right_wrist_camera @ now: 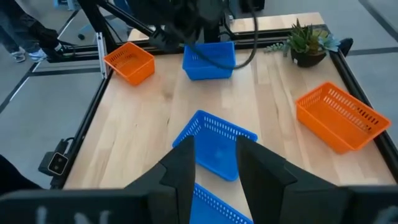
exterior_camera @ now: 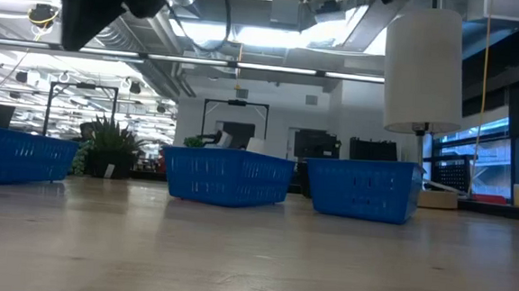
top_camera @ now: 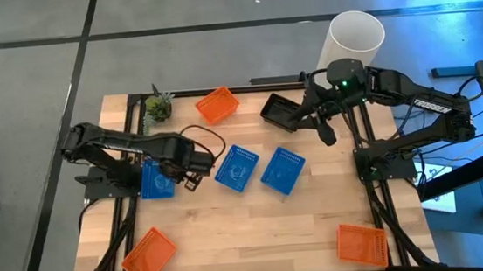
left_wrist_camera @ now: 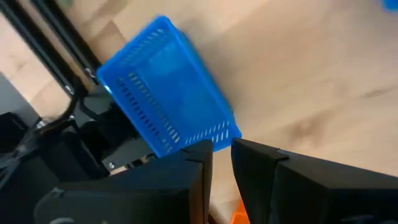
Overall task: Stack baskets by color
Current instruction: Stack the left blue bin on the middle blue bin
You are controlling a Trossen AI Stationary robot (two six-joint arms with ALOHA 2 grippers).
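Baskets lie scattered over your wooden table, none stacked on another. Take the middle blue basket as your landmark. Nearest the front edge you have two orange baskets: one at the front left corner, well apart from the landmark, and one at the front right corner. Just to the landmark's right sits a second blue basket, near it but not touching. To its left, a third blue basket rests by the left arm's base; your left gripper hangs between that basket and the landmark, fingers with only a narrow gap between them and nothing held. In the left wrist view that basket sits just past the fingertips, apart from them.

Farther back from the landmark, a third orange basket lies near the rear edge, with a small green plant at the rear left corner. Behind and to the right, a black basket sits tilted beside your right gripper, which hangs above the table with its fingers spread and empty. Beyond the rear edge stands a tall white cylinder.
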